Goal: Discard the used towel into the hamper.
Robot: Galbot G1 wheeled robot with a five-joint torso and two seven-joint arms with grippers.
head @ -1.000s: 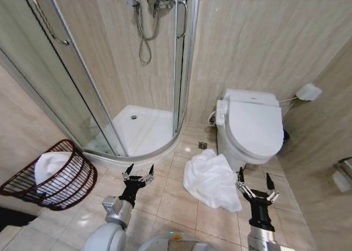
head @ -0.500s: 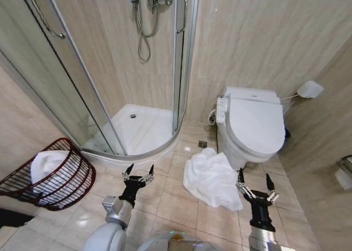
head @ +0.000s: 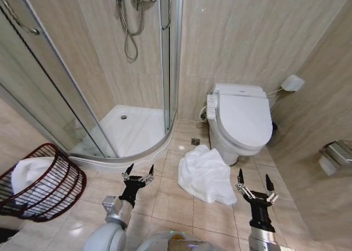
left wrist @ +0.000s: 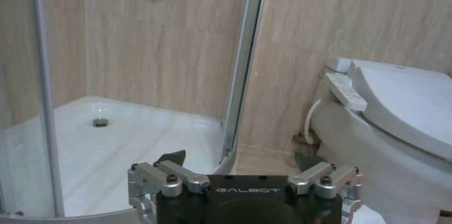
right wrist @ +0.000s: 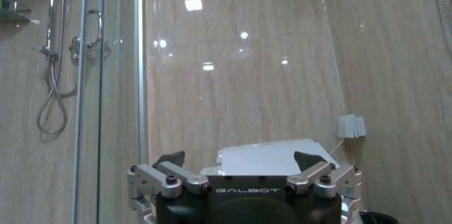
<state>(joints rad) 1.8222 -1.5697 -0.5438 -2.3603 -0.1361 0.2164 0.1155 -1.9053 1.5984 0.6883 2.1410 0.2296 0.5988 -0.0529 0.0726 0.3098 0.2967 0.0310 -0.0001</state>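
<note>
Since a second ago your head camera has swung right, so everything slid left in frame; nothing on the floor moved. You're in a beige-tiled bathroom: one glass shower stall [head: 126, 124], one toilet [head: 242, 121]. One white towel [head: 204, 175] lies crumpled on the tiles before the toilet. One hamper [head: 41, 185] sits tilted at far left, white cloth inside. Your left gripper [head: 138, 173] and right gripper [head: 255, 187] both hover low, fingers spread wide, empty, flanking the towel.
</note>
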